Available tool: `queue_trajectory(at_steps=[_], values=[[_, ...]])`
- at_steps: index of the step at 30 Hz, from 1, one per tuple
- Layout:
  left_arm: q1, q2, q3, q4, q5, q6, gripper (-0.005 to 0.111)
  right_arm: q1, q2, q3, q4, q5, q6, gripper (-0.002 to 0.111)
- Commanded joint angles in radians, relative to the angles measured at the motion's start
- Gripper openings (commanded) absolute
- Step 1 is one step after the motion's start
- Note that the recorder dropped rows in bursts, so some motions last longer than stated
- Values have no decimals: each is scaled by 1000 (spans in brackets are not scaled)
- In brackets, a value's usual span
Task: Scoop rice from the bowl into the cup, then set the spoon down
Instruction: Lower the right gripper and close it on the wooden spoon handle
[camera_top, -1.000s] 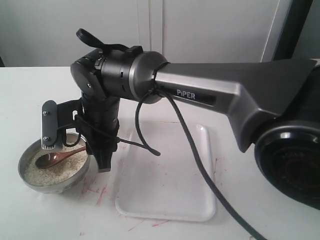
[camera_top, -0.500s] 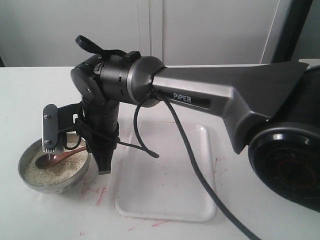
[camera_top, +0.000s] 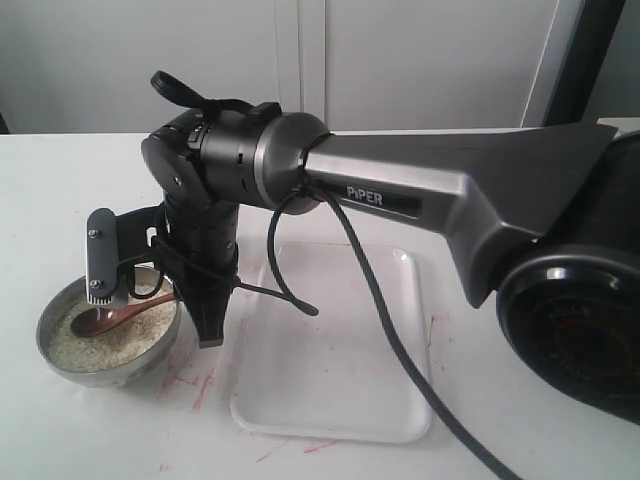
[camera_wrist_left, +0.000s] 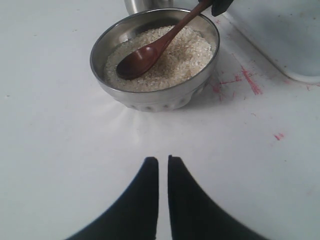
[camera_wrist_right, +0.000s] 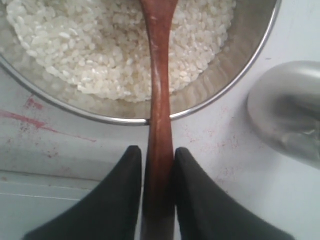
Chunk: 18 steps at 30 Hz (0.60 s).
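Observation:
The grey metal bowl (camera_top: 60, 360) stands at the left, holding off-white rice (camera_top: 125, 345). The wooden spoon (camera_top: 115, 318) lies slanted in it, its oval end resting on the rice (camera_wrist_left: 185, 55) with no grains in it. My right gripper (camera_wrist_right: 158, 150) reaches across from the right and is closing on the spoon's handle (camera_wrist_right: 159, 100) just outside the bowl's rim (camera_wrist_right: 235, 80). The shiny steel cup (camera_wrist_right: 290, 115) stands right behind the bowl (camera_wrist_left: 150, 97). My left gripper (camera_wrist_left: 163, 160) hovers over bare table in front of the bowl, slightly open and holding nothing.
A white rectangular tray (camera_top: 330, 350) lies right of the bowl, under the right arm (camera_top: 420, 190) and its hanging cable. Red smears mark the table (camera_wrist_left: 247, 82) between bowl and tray.
The right wrist turned and shifted slightly about a second ago, and its gripper has closed further around the spoon's handle. Since half a second ago almost nothing has moved.

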Motion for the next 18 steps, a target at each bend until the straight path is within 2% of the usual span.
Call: queue_trajectory(at_steps=[1,4,12,18], values=[[-5,-3,5,-11,2,3,14,1,-5,-3,-4,-2,3,23],[-5,-3,5,-11,2,3,14,1,-9,-3,-12,-2,3,20],[-5,-3,5,-11,2,3,14,1,-20,-3,-32,0,3,0],[-5,-3,5,-11,2,3,14,4,-53,-3,-32,6,3,0]])
